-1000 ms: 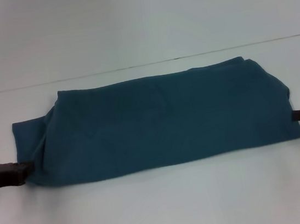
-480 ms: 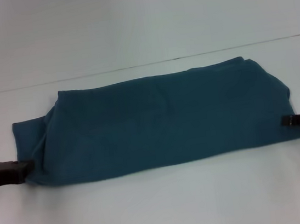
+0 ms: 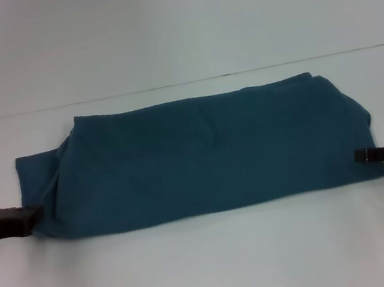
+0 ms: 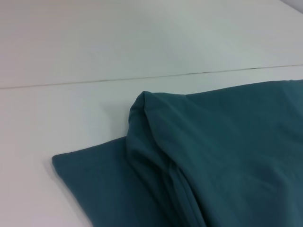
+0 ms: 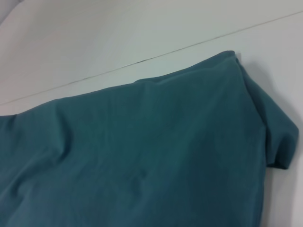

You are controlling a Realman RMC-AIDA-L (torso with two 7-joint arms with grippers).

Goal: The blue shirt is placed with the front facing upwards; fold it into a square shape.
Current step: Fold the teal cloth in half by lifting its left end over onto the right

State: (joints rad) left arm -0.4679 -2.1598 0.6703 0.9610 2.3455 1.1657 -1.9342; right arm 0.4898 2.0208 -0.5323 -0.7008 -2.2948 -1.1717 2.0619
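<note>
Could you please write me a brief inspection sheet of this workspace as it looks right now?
Surface: pale table with a thin dark seam running across behind the shirt.
Job's things: blue shirt folded into a long band lying left to right; no lettering visible.
Clutter: nothing seen.
Grippers: left gripper at the shirt's left end near its front edge; right gripper reaching over the shirt's right edge.
Cables: nothing seen.
Surroundings: plain pale surface beyond the seam.
</note>
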